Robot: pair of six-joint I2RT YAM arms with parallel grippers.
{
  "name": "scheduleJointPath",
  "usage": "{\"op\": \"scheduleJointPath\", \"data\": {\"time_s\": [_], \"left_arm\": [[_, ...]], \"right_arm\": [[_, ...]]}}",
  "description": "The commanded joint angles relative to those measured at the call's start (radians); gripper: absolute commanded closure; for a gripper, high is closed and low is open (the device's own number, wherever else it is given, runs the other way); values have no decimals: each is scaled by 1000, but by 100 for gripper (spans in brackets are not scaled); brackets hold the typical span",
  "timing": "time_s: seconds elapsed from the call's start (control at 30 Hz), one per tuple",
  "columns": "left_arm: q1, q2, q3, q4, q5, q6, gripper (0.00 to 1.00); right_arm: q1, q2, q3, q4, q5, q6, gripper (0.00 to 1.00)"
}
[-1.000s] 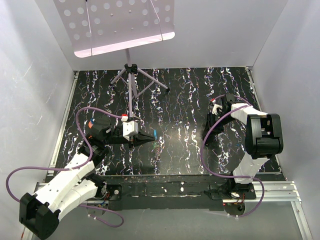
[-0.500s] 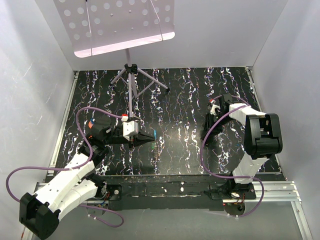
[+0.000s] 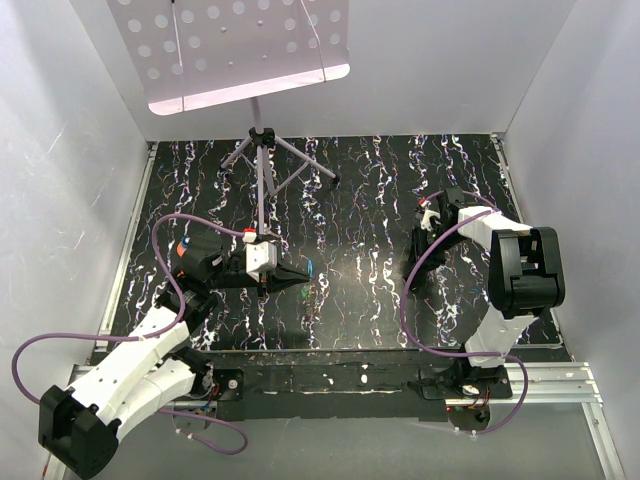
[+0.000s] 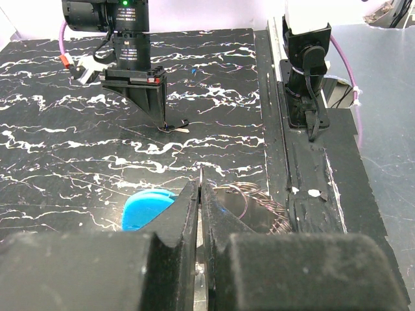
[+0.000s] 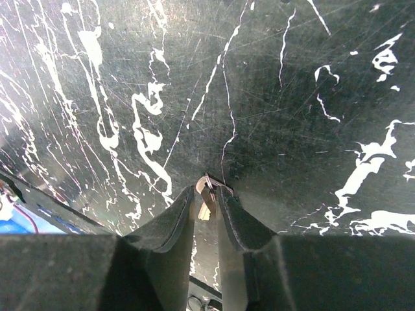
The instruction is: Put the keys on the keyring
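Blue plastic, bright, with a curved edge: the blue band of the keyring is held up well above the marbled mat. It is the nearest thing in the left wrist view, at 9 o'clock of the left gripper. At 3 o'clock of the same tips is the grey-brown wire loop, coiled and partly behind a finger. The left jaws are all but closed. A thin bright metal edge stands in the slit, seemingly part of the keyring, nipped there. Band and loop together run 9 to 3 in this view.

The top view gives only a blue speck at that gripper's tip, on its 3 o'clock side; the loop cannot be made out there. It places the keyring at about 8 o'clock of the mat's middle.

Farther off, at 12 o'clock in the left wrist view, the right gripper points down with its tips at the mat. A pale sliver shows at them, too small to read.

The right wrist view shows it better. The key is small, flat and pale tan-grey, pinched between fingers drawn nearly together. Its long axis runs 12 to 6 along the fingers, the far end leaning slightly toward 1 o'clock. Whether it touches the mat, cannot tell.

In the top view the key is hidden under the right gripper, at 3 o'clock of the mat's middle, well apart from the keyring.
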Motion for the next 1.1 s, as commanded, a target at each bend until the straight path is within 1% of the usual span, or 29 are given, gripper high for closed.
{"op": "scheduleJointPath", "data": {"time_s": [0.0, 0.73, 1.07], "left_arm": [[4, -9, 50, 9, 8, 17, 100], [4, -12, 50, 3, 8, 18, 100], [4, -13, 49, 0, 5, 20, 100]], "right_arm": [[5, -4, 38, -23, 2, -1, 74], [25, 26, 58, -38, 28, -4, 76], [25, 24, 57, -35, 29, -6, 84]]}}
